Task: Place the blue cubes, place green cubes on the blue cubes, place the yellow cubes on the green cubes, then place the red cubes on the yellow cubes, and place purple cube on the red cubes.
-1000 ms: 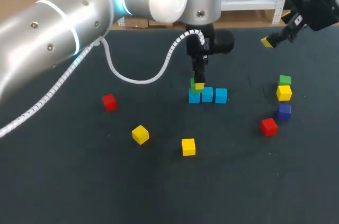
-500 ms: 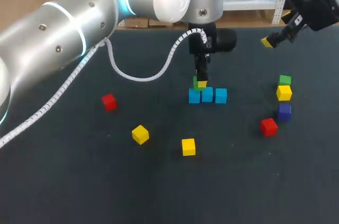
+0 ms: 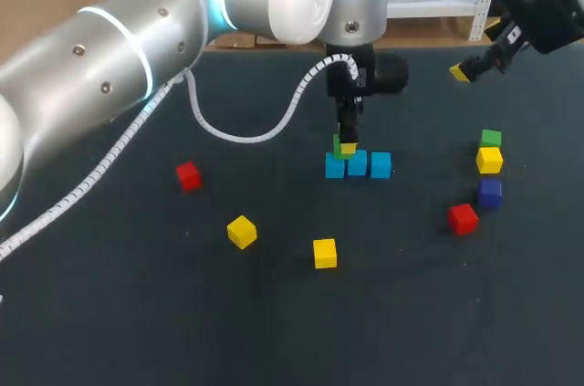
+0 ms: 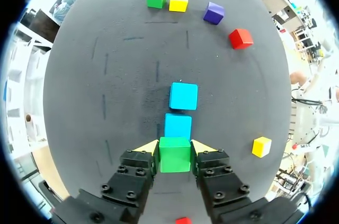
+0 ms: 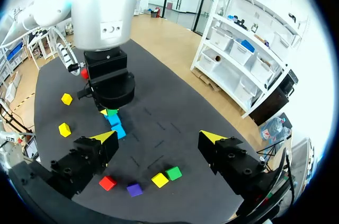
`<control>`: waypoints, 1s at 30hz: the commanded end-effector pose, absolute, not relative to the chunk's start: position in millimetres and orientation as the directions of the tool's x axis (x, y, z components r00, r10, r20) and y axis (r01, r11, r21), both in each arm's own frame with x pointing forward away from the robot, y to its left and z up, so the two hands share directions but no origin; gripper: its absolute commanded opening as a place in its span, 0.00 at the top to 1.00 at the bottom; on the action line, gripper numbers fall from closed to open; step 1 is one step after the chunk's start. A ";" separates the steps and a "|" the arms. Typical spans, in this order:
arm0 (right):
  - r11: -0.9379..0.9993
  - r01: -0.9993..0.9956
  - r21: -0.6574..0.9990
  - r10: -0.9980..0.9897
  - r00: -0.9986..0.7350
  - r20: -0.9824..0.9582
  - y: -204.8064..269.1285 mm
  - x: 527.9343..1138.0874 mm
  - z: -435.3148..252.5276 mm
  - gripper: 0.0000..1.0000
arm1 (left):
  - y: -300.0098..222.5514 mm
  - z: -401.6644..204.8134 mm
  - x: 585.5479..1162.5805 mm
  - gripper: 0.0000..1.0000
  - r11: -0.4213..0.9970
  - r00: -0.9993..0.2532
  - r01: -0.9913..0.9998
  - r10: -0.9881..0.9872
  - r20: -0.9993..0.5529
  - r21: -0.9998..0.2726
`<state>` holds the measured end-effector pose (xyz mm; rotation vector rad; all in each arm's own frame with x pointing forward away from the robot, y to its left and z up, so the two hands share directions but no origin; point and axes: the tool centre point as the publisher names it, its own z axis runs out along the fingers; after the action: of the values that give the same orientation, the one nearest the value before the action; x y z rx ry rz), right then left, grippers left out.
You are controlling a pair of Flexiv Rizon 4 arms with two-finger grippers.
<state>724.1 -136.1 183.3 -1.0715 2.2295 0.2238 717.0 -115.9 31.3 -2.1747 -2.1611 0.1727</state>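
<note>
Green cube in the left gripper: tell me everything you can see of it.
The green cube is a plain, matte block with sharp edges, held level in the left gripper, whose yellow tips press two opposite sides. It is directly over the end of the row of blue cubes, hiding the end one in the left wrist view. Whether it rests on that cube cannot be seen.

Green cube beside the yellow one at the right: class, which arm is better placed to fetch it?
Right: the right claw is open, empty and nearer the green cube; the left claw holds another.
</note>
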 end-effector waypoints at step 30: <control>0.657 -0.743 -0.126 -0.637 -0.459 -0.619 -135.5 721.8 182.9 0.00 | -106.1 41.8 718.6 0.00 0.028 -0.039 0.989 0.997 -0.073 -0.144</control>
<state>724.1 -136.1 183.3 -1.0715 2.2295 0.2238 718.4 -115.2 36.5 -2.1460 -2.1937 0.2204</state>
